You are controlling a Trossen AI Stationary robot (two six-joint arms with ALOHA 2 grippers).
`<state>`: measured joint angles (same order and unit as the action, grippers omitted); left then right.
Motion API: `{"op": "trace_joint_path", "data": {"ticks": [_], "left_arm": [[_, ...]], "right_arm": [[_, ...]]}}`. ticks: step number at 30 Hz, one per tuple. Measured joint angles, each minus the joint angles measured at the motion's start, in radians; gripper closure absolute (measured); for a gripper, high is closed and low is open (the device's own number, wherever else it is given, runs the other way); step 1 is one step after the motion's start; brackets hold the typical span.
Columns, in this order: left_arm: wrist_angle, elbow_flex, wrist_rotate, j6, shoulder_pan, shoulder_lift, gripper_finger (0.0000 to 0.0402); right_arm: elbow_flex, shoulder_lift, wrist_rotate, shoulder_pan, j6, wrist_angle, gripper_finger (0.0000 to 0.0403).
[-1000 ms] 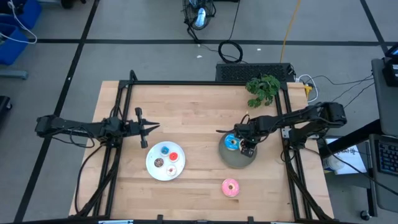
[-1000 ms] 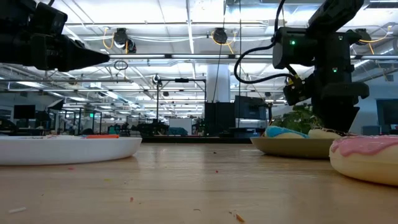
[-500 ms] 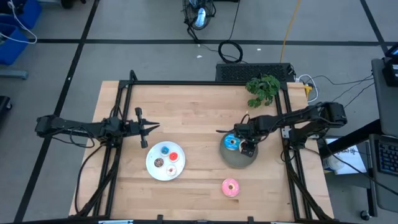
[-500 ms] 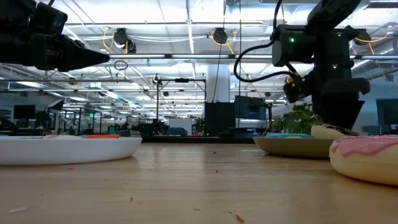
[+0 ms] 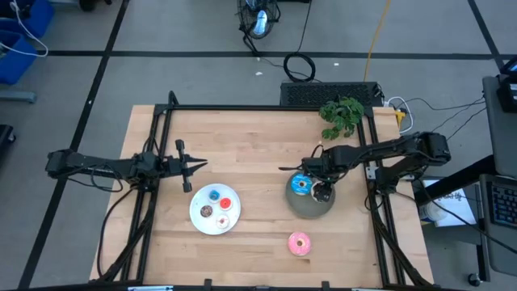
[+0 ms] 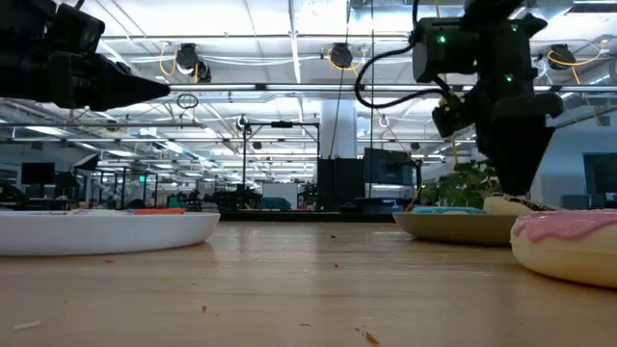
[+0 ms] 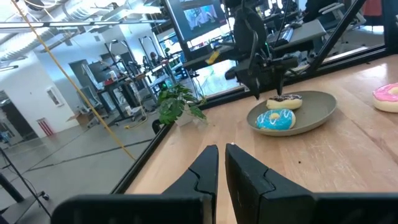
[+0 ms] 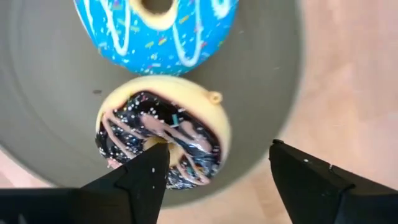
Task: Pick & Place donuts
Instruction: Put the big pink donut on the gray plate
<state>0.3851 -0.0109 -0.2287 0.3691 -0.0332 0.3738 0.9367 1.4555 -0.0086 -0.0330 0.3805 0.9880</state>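
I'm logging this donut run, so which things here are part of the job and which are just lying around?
Job:
blue donut and brown sprinkled donut on grey plate
pink donut on table
small donuts on white plate
right gripper, above grey plate

Lying about:
plant
left gripper, waiting

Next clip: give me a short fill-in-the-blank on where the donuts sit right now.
1. The dark sprinkled donut lies on the ____ plate.
2. Beside it on that plate lies the ____ donut.
3. The pink donut lies on the bare ____.
4. The right gripper above the dark donut is ____.

Missing words: grey; blue; table; open
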Motion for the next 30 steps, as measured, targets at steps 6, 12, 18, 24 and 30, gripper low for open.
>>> {"op": "trace_joint_path", "data": {"ticks": [6,12,18,24,30], "left_arm": [[0.0,0.0,0.0,0.003,0.0,0.0,0.0364],[0.0,0.0,0.0,0.003,0.0,0.0,0.0364],[0.0,0.0,-0.001,0.003,0.0,0.0,0.0364],[0.0,0.0,-0.001,0.002,0.0,0.0,0.0364],[0.0,0.0,-0.002,0.002,0.0,0.0,0.0364]], "right_arm": [[0.154,0.0,0.094,0.018,0.06,0.17,0.0163],[0.322,0.002,0.113,0.145,0.174,0.185,0.0224],[0.376,0.049,0.149,0.28,0.177,0.165,0.0326],[0.376,0.089,0.175,0.379,0.095,0.075,0.0393],[0.377,0.092,0.163,0.435,0.013,-0.099,0.0368]]}}
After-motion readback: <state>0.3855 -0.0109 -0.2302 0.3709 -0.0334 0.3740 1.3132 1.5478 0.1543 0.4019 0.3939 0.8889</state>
